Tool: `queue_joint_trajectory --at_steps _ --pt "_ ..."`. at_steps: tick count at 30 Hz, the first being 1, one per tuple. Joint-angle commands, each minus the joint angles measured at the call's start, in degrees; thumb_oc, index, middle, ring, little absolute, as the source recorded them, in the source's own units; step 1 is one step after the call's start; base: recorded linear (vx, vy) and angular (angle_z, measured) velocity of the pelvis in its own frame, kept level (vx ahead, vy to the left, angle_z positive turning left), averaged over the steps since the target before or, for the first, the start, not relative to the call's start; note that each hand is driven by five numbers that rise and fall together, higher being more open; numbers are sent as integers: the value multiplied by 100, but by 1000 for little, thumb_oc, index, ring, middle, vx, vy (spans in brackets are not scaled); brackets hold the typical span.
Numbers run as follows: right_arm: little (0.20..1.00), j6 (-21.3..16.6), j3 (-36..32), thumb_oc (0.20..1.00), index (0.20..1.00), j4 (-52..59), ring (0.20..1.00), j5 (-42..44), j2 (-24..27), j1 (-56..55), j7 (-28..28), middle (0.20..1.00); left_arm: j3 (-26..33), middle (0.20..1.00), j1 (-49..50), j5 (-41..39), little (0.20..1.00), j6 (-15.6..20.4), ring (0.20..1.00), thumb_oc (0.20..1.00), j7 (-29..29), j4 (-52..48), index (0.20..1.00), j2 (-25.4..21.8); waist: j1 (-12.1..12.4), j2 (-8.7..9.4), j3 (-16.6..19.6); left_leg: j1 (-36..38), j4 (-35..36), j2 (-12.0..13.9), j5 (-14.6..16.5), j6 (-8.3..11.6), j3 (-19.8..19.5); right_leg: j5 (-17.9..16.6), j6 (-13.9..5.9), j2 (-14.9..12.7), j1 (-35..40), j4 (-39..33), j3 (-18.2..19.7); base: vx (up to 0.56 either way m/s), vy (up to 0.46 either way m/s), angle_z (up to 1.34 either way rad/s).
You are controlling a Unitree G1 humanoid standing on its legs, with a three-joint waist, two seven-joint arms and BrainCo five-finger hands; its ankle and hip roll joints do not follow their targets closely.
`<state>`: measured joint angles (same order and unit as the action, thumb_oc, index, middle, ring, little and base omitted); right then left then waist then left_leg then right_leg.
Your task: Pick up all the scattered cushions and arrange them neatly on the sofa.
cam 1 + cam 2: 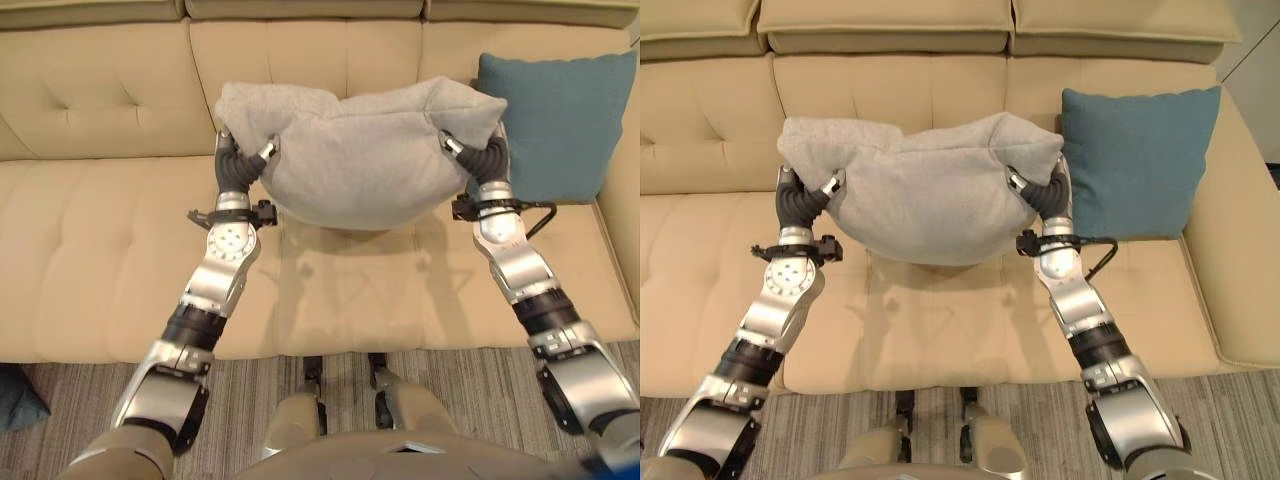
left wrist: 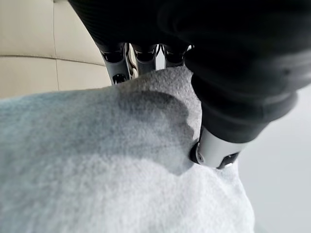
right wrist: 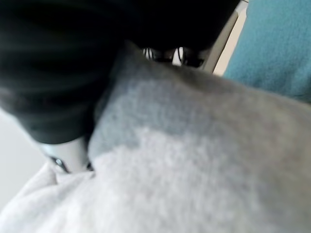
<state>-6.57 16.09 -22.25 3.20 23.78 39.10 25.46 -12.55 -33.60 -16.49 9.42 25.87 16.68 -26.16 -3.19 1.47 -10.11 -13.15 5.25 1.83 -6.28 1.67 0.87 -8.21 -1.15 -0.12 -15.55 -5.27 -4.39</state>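
Above the beige tufted sofa [image 1: 120, 250], the left hand [image 1: 238, 160] and right hand [image 1: 485, 160] are pinching the soft grey fleece cushion [image 1: 355, 150] by its upper corners; next it is needing setting upright beside the teal square cushion [image 1: 560, 120]

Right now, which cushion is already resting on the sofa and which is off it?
The teal cushion leans against the sofa backrest; the grey cushion is held above the seat, gripped by the left robot hand and right robot hand.
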Motion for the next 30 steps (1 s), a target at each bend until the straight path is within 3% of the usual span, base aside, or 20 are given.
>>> queue_joint_trajectory --at_steps 1,8,21,30 --pt "200 -401 172 200 200 342 200 143 103 528 254 200 -553 200 -852 -67 200 760 200 200 254 -8 200 -162 62 245 455 -60 -25 18 419 207 96 521 -680 -336 113 27 251 -91 -29 1" --pt "200 -404 427 200 200 -661 200 397 514 1679 486 200 -930 200 -2221 -181 200 865 200 200 403 1031 200 -444 103 266 362 -597 -25 33 226 355 -7 418 -730 -345 -359 27 157 -46 -30 11" --pt "200 -395 599 200 200 -848 200 409 539 1807 413 200 -970 200 -1930 -185 200 948 200 200 365 629 200 -249 186 299 356 -916 -25 30 161 419 -149 397 -738 -384 -647 27 50 -9 -23 7" --pt "200 -328 828 200 200 -1176 200 265 677 1936 332 200 -1164 200 -2162 -126 200 899 200 200 281 886 200 -325 203 266 402 -1212 -25 21 96 429 -198 321 -767 -377 -959 27 36 0 -2 0"
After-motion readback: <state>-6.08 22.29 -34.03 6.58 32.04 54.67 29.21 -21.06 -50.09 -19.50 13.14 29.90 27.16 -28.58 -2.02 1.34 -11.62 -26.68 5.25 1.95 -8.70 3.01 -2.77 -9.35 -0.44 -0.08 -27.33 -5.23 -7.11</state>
